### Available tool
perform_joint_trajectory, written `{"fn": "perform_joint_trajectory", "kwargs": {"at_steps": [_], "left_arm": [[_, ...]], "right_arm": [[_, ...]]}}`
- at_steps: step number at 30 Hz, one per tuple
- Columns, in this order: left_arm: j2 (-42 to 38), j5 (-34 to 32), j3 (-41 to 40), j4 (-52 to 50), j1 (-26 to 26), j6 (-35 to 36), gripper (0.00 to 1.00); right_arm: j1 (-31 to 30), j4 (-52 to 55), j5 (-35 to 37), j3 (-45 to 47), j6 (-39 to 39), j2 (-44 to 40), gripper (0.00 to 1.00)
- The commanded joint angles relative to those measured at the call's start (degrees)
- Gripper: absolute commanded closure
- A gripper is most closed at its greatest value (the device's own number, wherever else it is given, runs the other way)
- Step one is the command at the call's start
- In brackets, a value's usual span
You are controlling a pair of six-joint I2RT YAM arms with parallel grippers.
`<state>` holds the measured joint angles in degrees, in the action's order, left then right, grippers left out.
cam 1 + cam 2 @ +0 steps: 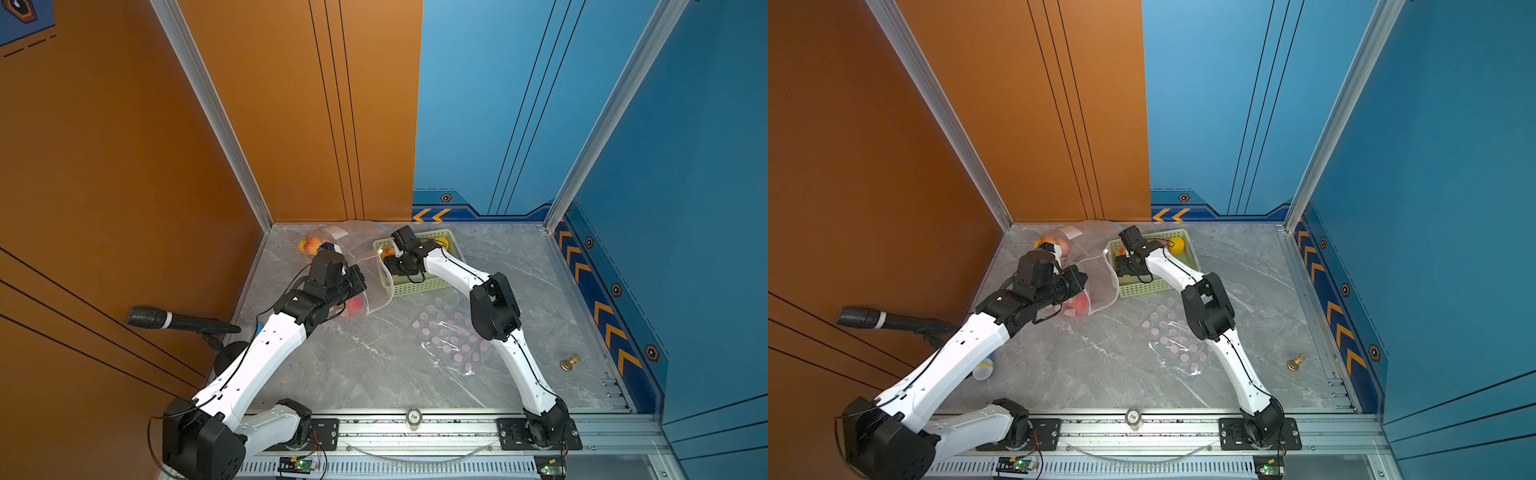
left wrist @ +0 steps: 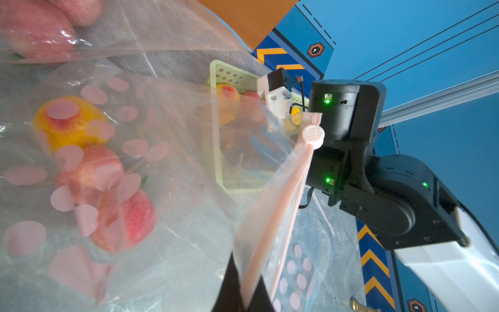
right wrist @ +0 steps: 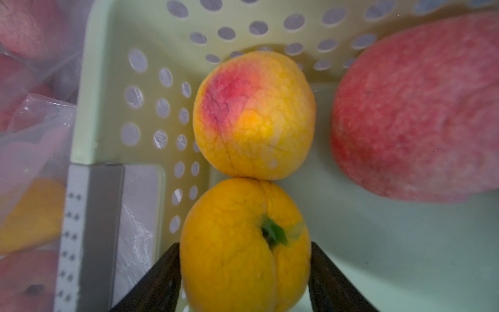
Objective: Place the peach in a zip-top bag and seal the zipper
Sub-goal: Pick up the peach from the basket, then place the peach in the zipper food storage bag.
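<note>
**Bag held up, peach about to be picked**

Our left gripper (image 2: pixel 244 289) is clamped on the bag (image 2: pixel 189 175) at its zipper edge, we judge so its mouth faces the basket (image 3: pixel 89 113). Our right gripper (image 3: pixel 244 244) is down in that basket, jaws wide, one at each side of the yellow peach (image 3: pixel 243 264). We cannot confirm a firm pinch. We count at least four peaches there, including a blushed peach (image 3: pixel 253 116) and a red peach (image 3: pixel 415 108). We count three bags, including a filled bag (image 1: pixel 328 237) and a flat bag (image 1: pixel 449 345).

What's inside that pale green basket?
Peaches: a yellow peach between the fingers of the right gripper, a yellow-red peach touching it, a pink peach nearby. A top view shows another yellow fruit by the far wall. The right arm covers the rest of the basket.
</note>
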<state>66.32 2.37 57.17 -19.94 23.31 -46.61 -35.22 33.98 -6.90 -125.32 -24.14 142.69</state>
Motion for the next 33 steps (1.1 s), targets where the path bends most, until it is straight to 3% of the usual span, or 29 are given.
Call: {"fn": "perform_joint_trajectory", "kwargs": {"at_steps": [1, 6, 11, 22, 28, 33], "left_arm": [[-0.6, 0.3, -0.7, 0.6, 0.5, -0.4, 1.0], [-0.7, 0.1, -1.0, 0.6, 0.6, -0.5, 1.0], [-0.2, 0.3, -0.4, 0.5, 0.5, -0.3, 1.0], [0.9, 0.5, 0.7, 0.8, 0.4, 0.0, 1.0], [2.1, 1.2, 1.5, 1.1, 0.5, 0.4, 1.0], [2.4, 1.3, 1.5, 1.3, 0.5, 0.4, 1.0]], "right_arm": [[0.5, 2.1, 0.3, -1.4, -0.1, 1.4, 0.31], [0.7, 2.5, -0.2, -1.3, 0.1, 0.4, 0.53], [0.3, 1.3, 2.4, 4.3, 1.1, -5.9, 0.59], [-2.0, -6.3, 6.5, 27.7, 1.6, -32.8, 0.63], [-8.1, -6.0, 9.2, 32.6, 3.3, -43.0, 0.62], [-13.0, -5.3, 10.9, 32.7, 4.1, -45.4, 0.61]]}}
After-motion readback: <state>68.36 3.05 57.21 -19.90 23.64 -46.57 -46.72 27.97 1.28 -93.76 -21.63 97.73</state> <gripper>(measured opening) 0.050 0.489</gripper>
